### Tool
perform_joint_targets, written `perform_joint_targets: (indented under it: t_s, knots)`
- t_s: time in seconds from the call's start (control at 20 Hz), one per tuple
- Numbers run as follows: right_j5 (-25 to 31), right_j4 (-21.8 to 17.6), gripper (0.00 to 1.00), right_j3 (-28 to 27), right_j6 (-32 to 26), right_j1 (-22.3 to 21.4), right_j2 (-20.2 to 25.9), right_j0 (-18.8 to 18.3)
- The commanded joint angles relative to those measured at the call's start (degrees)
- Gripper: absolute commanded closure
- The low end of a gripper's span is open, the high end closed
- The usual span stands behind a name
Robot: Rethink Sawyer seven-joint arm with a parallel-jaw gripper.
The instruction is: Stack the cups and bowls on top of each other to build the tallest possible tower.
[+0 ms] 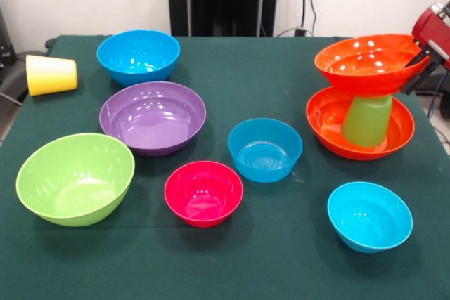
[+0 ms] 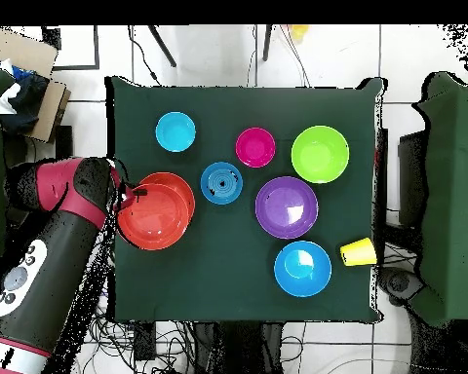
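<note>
The tower stands at the right of the front view: an orange bowl [image 1: 330,128] on the table, a light green cup [image 1: 367,121] upside down inside it, and a second orange bowl [image 1: 365,64] resting on the cup. My gripper [image 1: 419,68] reaches in from the right edge, shut on that top bowl's rim. From overhead the gripper [image 2: 131,195] sits at the left rim of the orange bowl [image 2: 155,216]. The yellow cup [image 1: 50,75] lies on its side at the far left.
Loose bowls stand upright across the green table [image 1: 232,258]: blue [image 1: 138,55], purple [image 1: 152,117], lime green [image 1: 75,178], pink-red [image 1: 203,193], another blue [image 1: 264,149], small cyan [image 1: 369,216]. My red arm [image 2: 62,224] lies beyond the table's left edge overhead.
</note>
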Motion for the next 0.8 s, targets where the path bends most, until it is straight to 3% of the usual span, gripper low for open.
perform_joint_targets:
  t_s: [0.05,0.8]
  knots:
    - [-0.4,-2.2,1.00,0.6,5.3,0.4,5.7,-1.5]
    - [1.4,-2.6,1.00,-1.8,6.5,2.5,4.0,-1.5]
